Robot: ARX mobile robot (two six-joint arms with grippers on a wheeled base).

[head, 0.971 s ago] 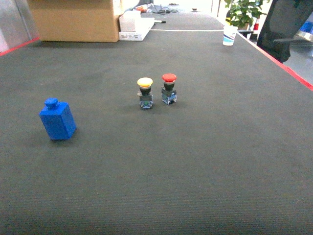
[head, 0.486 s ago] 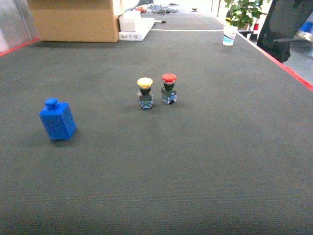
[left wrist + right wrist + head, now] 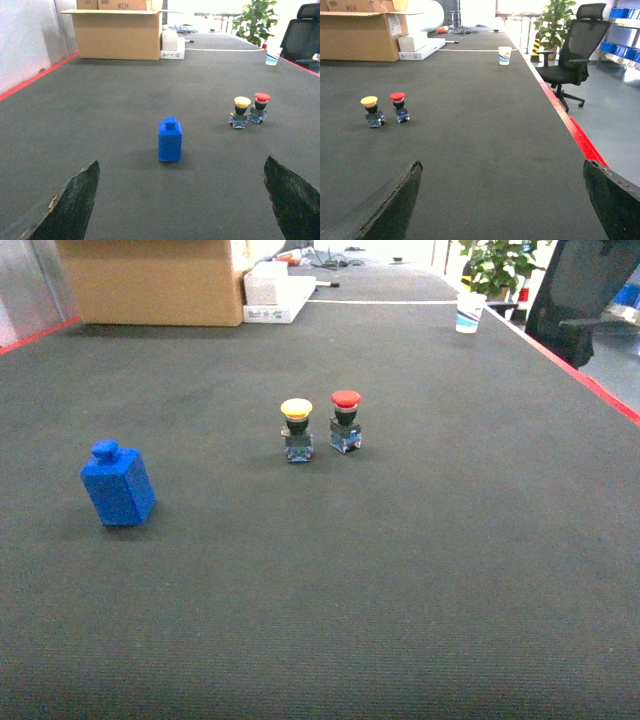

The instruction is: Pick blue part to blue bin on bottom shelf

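Observation:
The blue part (image 3: pixel 118 486) stands upright on the dark mat at the left, a small boxy block with a round knob on top. It also shows in the left wrist view, the blue part (image 3: pixel 170 139) straight ahead and well beyond my left gripper (image 3: pixel 181 167), which is open with nothing between its dark fingertips (image 3: pixel 75 200). My right gripper (image 3: pixel 502 167) is open too, over bare mat, far right of the part. Neither gripper appears in the head view. Blue bins on shelving show at the top right of the right wrist view.
A yellow push button (image 3: pixel 297 429) and a red push button (image 3: pixel 345 420) stand side by side mid-mat. A cardboard box (image 3: pixel 150 280) and white boxes (image 3: pixel 275 295) sit at the back, a paper cup (image 3: pixel 470 312) at the far right. A red-edged border (image 3: pixel 570 127) and office chair (image 3: pixel 570 55) lie right.

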